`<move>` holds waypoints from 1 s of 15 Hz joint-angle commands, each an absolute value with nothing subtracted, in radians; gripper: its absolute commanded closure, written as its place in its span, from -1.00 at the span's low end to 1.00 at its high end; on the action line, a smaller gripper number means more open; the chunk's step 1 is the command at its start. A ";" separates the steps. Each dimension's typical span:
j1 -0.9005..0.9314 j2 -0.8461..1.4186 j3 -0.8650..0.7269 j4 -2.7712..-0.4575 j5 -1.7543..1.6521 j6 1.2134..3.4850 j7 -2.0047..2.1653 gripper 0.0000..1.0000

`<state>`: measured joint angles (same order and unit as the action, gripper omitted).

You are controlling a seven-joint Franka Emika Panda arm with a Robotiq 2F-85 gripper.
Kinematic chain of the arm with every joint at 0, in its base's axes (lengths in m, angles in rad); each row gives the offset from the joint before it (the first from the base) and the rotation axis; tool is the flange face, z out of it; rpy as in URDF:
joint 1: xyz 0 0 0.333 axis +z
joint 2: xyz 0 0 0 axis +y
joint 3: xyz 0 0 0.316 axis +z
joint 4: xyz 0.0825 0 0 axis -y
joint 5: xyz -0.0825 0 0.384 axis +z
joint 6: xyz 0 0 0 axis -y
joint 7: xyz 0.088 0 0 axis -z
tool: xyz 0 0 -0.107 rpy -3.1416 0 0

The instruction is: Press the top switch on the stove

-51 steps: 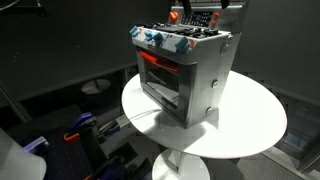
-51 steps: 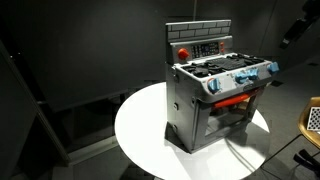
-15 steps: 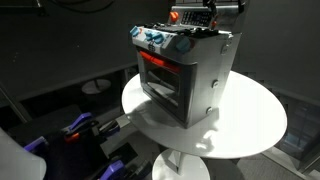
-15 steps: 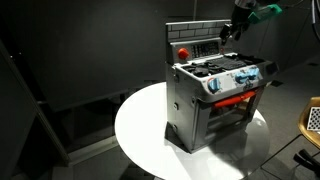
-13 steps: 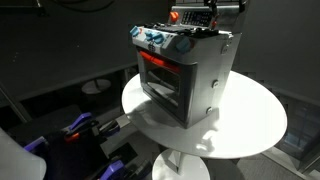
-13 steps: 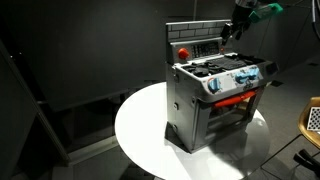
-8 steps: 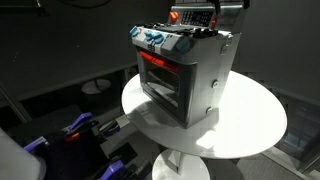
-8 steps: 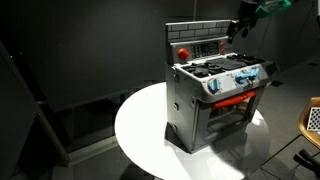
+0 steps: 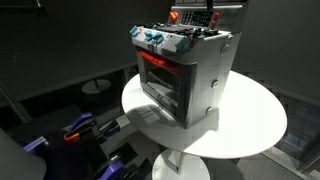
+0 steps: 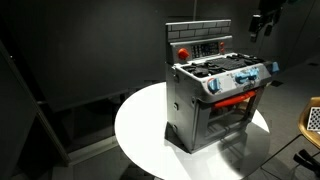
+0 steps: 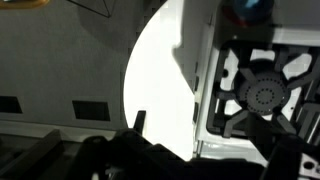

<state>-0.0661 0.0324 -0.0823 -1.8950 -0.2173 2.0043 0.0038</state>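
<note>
The stove [image 9: 185,70] is a small silver-grey toy oven with a red-trimmed dark door and blue knobs, standing on a round white table [image 9: 250,125]. It also shows in an exterior view [image 10: 215,95], where its raised back panel [image 10: 198,42] carries a red button. My gripper [image 10: 262,22] hangs in the air up and to the right of that panel, apart from the stove. The wrist view looks down on a black burner [image 11: 265,92] of the stove top. My fingers are dark shapes along its bottom edge, and their gap is unclear.
The white table [image 10: 140,130] has bare room around the stove and shows in the wrist view [image 11: 160,70]. Dark curtains and floor surround it. Purple-and-black gear [image 9: 75,130] lies on the floor beside the table.
My gripper has moved in from the far right toward the stove, then up and a little back to the right. The stove has not moved.
</note>
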 commanded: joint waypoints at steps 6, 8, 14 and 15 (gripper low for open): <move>-0.095 -0.184 -0.110 -2.059 -0.192 1.797 -0.152 -1.00; -0.096 -0.236 -0.119 -2.098 -0.177 1.779 -0.166 -1.00; -0.094 -0.379 -0.143 -2.219 -0.098 1.794 -0.169 -1.00; -0.094 -0.396 -0.145 -2.233 -0.089 1.796 -0.166 -1.00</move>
